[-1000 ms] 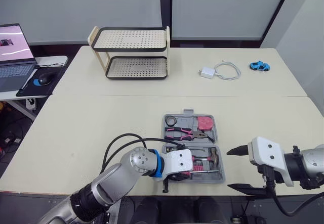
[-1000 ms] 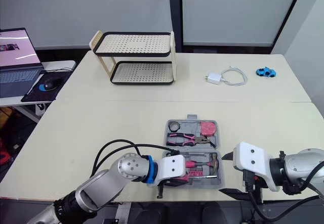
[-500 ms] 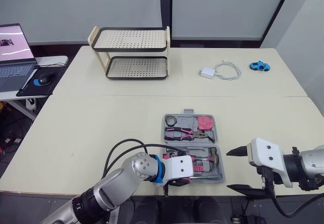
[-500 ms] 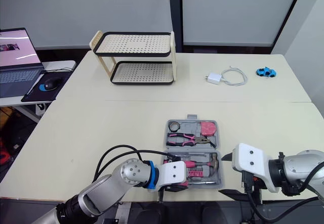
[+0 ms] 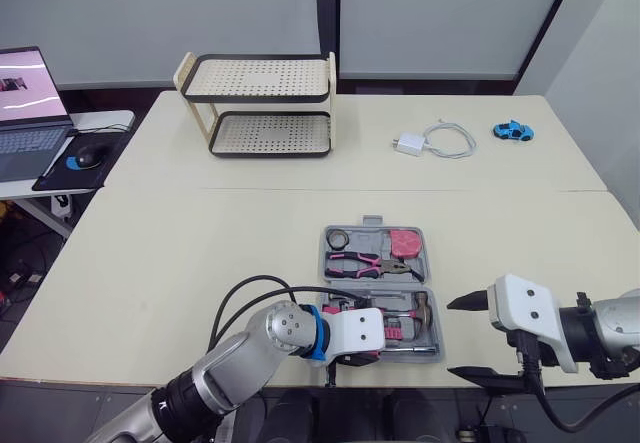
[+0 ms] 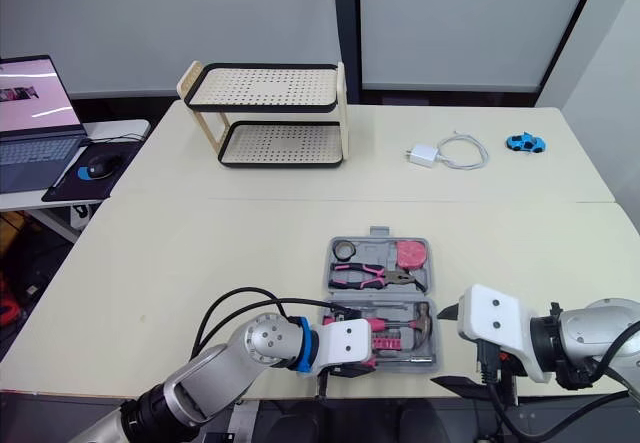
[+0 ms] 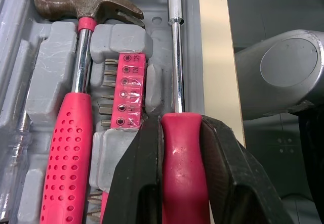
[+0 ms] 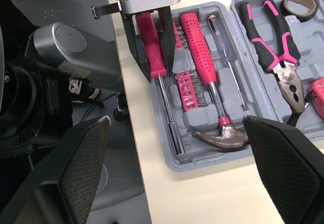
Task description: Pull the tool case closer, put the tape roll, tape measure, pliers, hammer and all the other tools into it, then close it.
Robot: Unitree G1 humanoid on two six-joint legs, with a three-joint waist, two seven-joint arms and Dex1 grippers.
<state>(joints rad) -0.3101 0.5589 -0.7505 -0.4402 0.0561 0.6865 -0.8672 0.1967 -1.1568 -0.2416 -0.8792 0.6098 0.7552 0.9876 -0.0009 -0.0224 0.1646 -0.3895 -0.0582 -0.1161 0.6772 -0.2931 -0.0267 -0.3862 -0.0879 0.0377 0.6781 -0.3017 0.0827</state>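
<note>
The grey tool case [image 5: 432,275] lies open near the table's front edge. Its far half holds the tape roll [image 5: 338,236], pink pliers [image 5: 372,262] and pink tape measure [image 5: 404,242]. In the near half lie the hammer [image 7: 76,133] and a pink bit holder [image 7: 126,90]. My left gripper [image 7: 180,128] is shut on the pink handle of a screwdriver [image 7: 177,57], whose shaft lies in the case's slot nearest the table's front edge. My right gripper [image 5: 452,336] hangs open just right of the case, holding nothing.
A two-tier perforated rack [image 5: 262,103] stands at the back left. A white charger with cable [image 5: 430,141] and a blue toy car [image 5: 512,130] lie at the back right. A laptop [image 5: 28,103] and mouse sit on a side table to the left.
My left arm has edged slightly right and down, bringing the screwdriver closer into the case's front slot. The right gripper has stayed put.
</note>
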